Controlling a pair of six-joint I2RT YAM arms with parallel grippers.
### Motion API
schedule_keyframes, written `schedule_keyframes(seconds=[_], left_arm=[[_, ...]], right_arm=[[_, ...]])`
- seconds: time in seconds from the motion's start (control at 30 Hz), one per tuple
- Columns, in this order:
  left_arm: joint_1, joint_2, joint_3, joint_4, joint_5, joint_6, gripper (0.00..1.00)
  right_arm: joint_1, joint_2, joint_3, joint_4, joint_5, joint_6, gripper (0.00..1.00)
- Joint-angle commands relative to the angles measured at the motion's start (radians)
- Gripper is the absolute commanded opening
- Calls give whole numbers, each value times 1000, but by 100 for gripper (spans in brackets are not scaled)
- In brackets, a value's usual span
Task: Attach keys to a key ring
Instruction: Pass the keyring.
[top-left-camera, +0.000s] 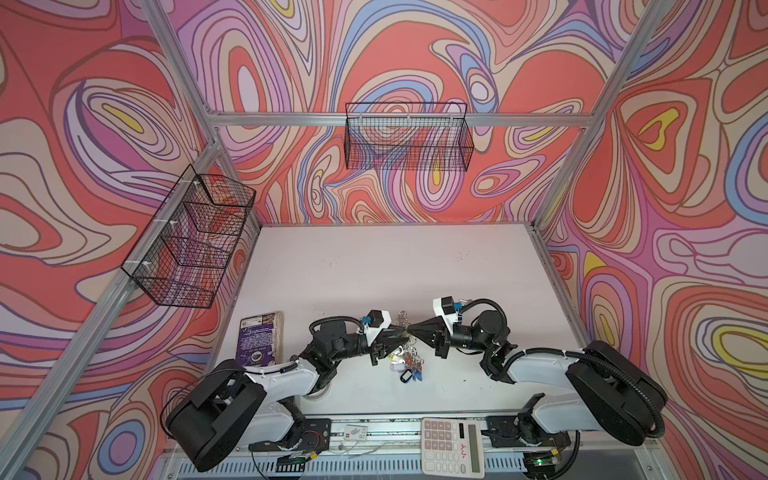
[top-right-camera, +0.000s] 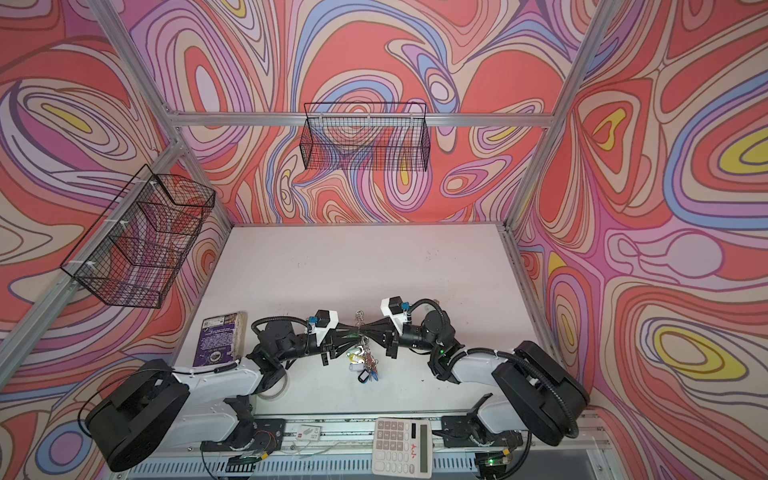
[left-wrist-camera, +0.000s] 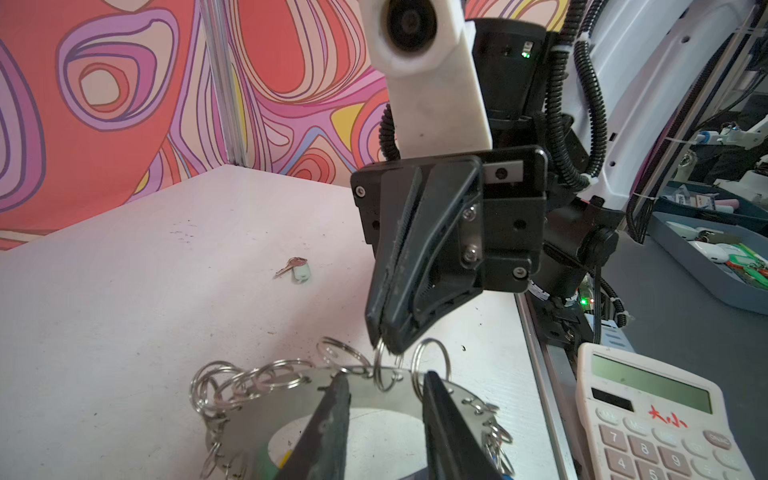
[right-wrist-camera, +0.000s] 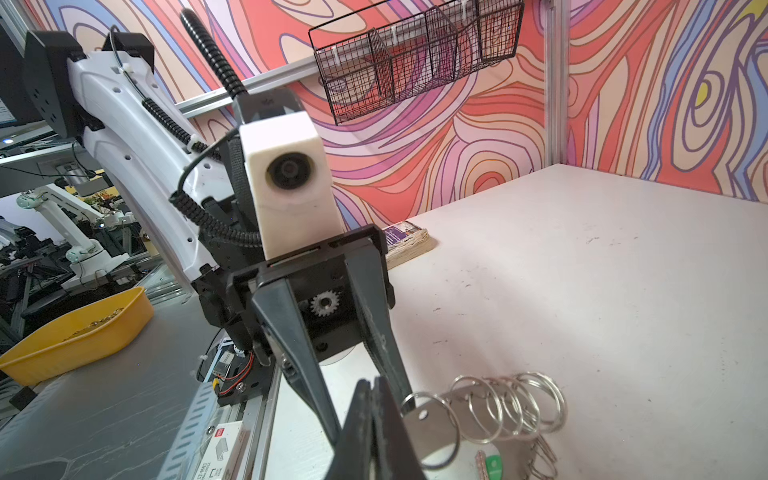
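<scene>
The key ring (left-wrist-camera: 291, 399) is a flat silver plate with a wide hole, fringed with small split rings, held tilted above the table between both arms. My right gripper (left-wrist-camera: 384, 349) is shut on one split ring (left-wrist-camera: 380, 376) at the rim; the shut tips show in its own view (right-wrist-camera: 374, 380) beside the plate (right-wrist-camera: 440, 419). My left gripper (left-wrist-camera: 384, 374) has its jaws apart over the rim, one finger (left-wrist-camera: 332, 415) on each side of that pinched ring. Both top views show the tips meeting (top-left-camera: 405, 330) (top-right-camera: 360, 326). Tagged keys (top-left-camera: 409, 365) hang below. A loose key (left-wrist-camera: 297, 268) lies farther out.
A purple book (top-left-camera: 259, 338) lies at the table's left. A white calculator (top-left-camera: 453, 444) and a small box (top-left-camera: 355, 432) sit on the front rail. Black wire baskets hang on the left wall (top-left-camera: 187, 241) and back wall (top-left-camera: 409, 137). A yellow tray (right-wrist-camera: 83, 328) stands off the table.
</scene>
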Motion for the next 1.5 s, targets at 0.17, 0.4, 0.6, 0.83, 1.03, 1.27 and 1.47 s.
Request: schedule_keyframes(seconds=[0.17, 0.4, 0.6, 0.83, 1.03, 1.27, 1.47], left_arm=[[7, 4, 37, 28, 61, -26, 27], [7, 26, 46, 28, 67, -30, 17], [7, 29, 60, -31, 79, -10, 8], [7, 31, 60, -9, 83, -28, 0], [7, 9, 55, -10, 19, -38, 0], [5, -34, 91, -124, 7, -12, 0], [-15, -74, 141, -277, -8, 40, 0]], right_arm=[[0, -2, -2, 30, 8, -21, 0], [0, 2, -1, 31, 9, -19, 0], [0, 0, -2, 31, 10, -19, 0], [0, 4, -2, 31, 12, -22, 0], [-1, -78, -10, 6, 113, -11, 17], [-8, -301, -12, -275, 327, -20, 43], [-10, -426, -141, -226, 480, 16, 97]])
